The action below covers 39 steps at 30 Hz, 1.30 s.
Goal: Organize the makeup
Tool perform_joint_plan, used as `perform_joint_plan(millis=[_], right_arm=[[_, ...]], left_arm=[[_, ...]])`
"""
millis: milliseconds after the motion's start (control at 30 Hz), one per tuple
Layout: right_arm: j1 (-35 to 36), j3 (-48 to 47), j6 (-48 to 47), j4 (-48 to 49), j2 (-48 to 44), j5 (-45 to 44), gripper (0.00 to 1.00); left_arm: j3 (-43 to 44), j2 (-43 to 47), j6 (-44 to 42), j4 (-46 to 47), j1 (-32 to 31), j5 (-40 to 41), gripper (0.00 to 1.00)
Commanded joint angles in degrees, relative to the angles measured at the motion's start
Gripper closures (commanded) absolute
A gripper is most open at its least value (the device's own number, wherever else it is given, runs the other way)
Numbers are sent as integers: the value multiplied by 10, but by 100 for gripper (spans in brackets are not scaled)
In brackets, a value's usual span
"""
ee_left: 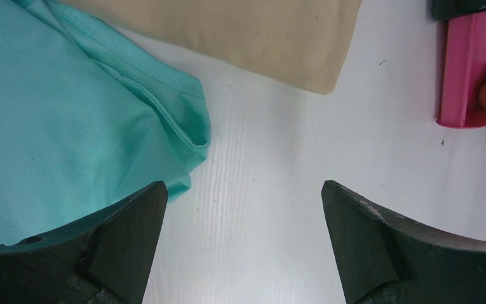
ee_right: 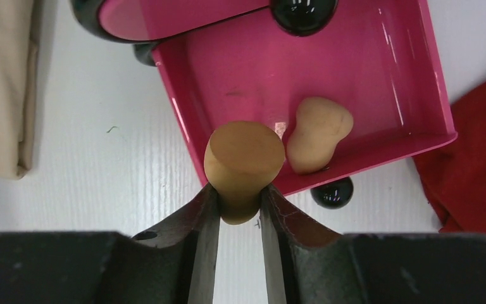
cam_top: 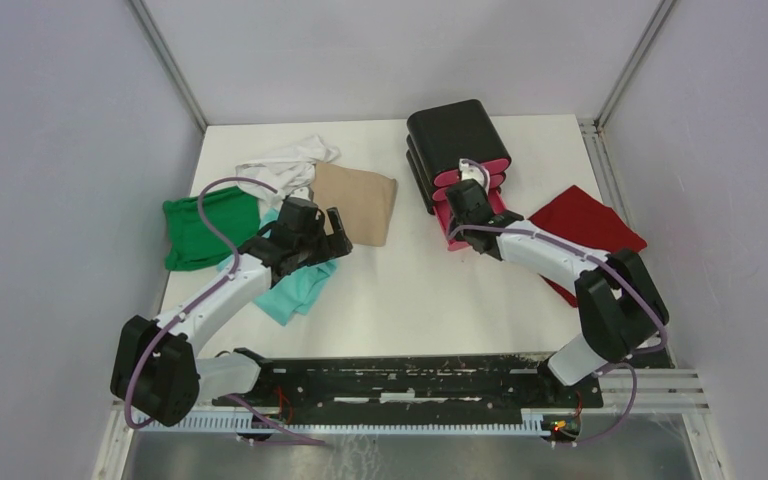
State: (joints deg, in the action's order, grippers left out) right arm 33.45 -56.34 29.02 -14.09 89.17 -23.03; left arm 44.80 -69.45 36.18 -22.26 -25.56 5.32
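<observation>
The right arm (cam_top: 560,255) reaches across the white tabletop (cam_top: 410,300) to the black box (cam_top: 455,130) at the far side, where the lowest pink drawer (ee_right: 354,76) stands pulled open. Its jaws are closed narrowly around the slim end of an orange egg-shaped sponge (ee_right: 243,158), the broad flat end facing the wrist camera. The held sponge sits over the near left corner of the drawer; whether it touches the drawer's wall cannot be told.

A second orange sponge (ee_right: 316,136) lies on its side on the drawer floor, against the near wall and just beside the held one. A round black knob (ee_right: 332,192) shows just below the drawer's front wall. Another black knob (ee_right: 304,12) sits at the edge of the pink drawer above. A red cloth (cam_top: 590,225) lies on the tabletop just to the right of the drawers.

On the left side, the left arm (cam_top: 220,290) hangs above the tabletop with its jaws spread wide and nothing between them. A teal cloth (ee_left: 69,107) lies beneath the left finger. A beige cloth (ee_left: 247,31) lies beyond it, with bare tabletop under the gap. A green cloth (cam_top: 200,230) and a white cloth (cam_top: 285,160) lie further left and further back.
</observation>
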Motion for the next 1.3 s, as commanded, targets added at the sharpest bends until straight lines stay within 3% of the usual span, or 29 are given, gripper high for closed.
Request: perform_joint_plan(millis=[0,100,233,667,900,1267], right_arm=[[-19,-37,-4,13,25,-3,61],[-24,-60,-5,-7,42,8,46],[-24,-58,-5,-11,19,10,37],[-60,72,-21,-32,-161,-2,39],[-100,142,1,-29,-207,43,39],[-150,168,5,22,-145,141,33]], left_arm=[[5,17,-14,21,3,-13,1],[7,14,-9,28,3,-25,1],[10,14,-15,35,3,-43,1],[27,5,-10,66,3,-76,1],[148,-71,-10,94,-10,-113,1],[380,-253,1,64,-88,-43,1]])
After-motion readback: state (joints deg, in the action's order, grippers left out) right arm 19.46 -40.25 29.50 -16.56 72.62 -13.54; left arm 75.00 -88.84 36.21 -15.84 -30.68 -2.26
